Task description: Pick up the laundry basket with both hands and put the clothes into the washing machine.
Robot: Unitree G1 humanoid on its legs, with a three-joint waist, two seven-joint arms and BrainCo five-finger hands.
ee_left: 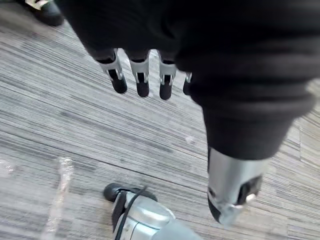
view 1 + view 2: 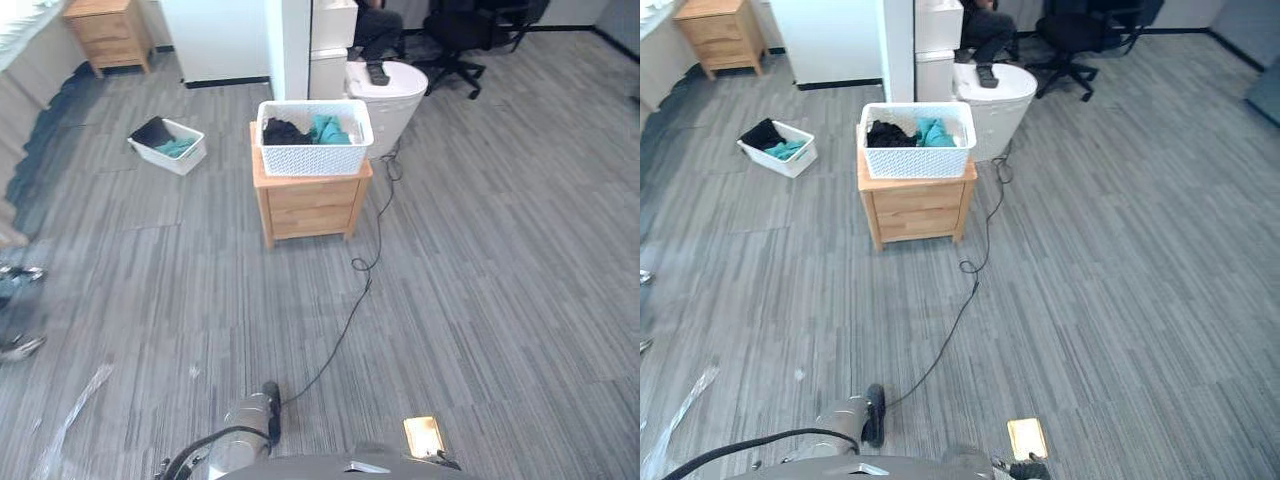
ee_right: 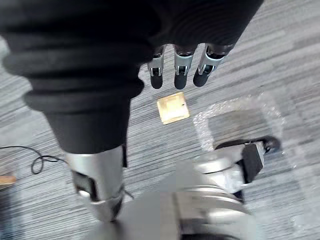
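The laundry basket [image 2: 312, 158] of soft clothes [image 2: 305, 130], likely light and stiff, best taken by both end rims, sits on a wooden cabinet's tabletop [image 2: 300, 180], well apart from the left hand [image 1: 142, 80] and right hand [image 3: 182, 67], fingers hanging straight, empty.

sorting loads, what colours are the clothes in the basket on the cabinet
The clothes are black and teal; left eye view.

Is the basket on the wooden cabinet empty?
No, the basket on the cabinet holds dark and teal clothes.
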